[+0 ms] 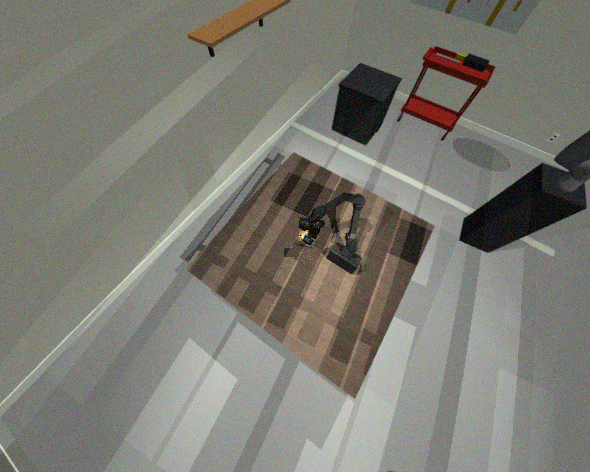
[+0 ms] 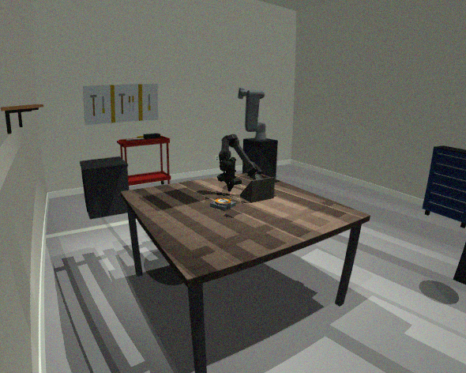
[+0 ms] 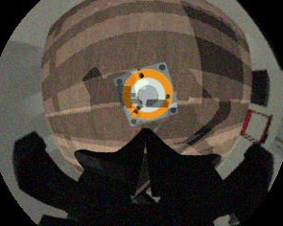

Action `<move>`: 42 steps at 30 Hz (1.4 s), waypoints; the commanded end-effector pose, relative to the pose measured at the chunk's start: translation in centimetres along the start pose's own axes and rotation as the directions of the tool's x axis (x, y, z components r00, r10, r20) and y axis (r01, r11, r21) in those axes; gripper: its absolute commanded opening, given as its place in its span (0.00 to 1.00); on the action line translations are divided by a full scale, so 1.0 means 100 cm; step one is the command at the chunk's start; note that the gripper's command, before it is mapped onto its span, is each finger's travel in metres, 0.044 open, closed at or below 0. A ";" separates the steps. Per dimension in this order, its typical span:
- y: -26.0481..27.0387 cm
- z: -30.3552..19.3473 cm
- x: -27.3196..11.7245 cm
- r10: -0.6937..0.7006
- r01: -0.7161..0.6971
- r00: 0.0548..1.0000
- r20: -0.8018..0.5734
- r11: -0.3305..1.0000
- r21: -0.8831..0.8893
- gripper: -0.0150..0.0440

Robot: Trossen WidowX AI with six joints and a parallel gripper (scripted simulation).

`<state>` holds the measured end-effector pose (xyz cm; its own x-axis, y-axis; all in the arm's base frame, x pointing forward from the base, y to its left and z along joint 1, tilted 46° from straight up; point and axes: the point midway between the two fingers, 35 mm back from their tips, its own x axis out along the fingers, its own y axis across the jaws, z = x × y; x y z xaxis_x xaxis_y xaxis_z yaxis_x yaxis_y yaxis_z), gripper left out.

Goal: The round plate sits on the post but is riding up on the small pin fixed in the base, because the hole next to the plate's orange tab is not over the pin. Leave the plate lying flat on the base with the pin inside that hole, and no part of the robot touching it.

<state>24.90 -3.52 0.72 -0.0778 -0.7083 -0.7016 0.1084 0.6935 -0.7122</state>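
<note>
The round plate (image 1: 302,235) (image 2: 223,201) (image 3: 159,76), with an orange ring and a pale middle, sits around the grey post (image 3: 147,94) on the square grey base (image 2: 227,207) (image 3: 167,72). Several dark spots show on the ring in the wrist view. A small orange bulge at its lower left looks like the tab. The pin cannot be made out, and I cannot tell whether the plate lies flat. My gripper (image 2: 230,190) (image 3: 146,130) is shut and empty, pointing down above the plate's robot side, apart from it.
The base stands on a wooden table (image 1: 316,324) (image 2: 241,240), in front of the arm's dark mounting block (image 1: 342,259) (image 2: 258,190). A red cart, dark cabinets and another robot arm stand beyond the table.
</note>
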 end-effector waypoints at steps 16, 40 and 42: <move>0.008 -0.005 0.053 0.004 -0.003 1.000 -0.031 1.000 0.012 0.25; 0.031 0.006 0.053 0.005 -0.004 1.000 -0.030 1.000 0.012 0.25; 0.032 0.008 0.053 0.005 -0.005 1.000 -0.030 1.000 0.012 0.25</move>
<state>25.05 -5.57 -4.97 -0.1126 -0.7055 -0.6998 0.1132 0.6905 -0.7144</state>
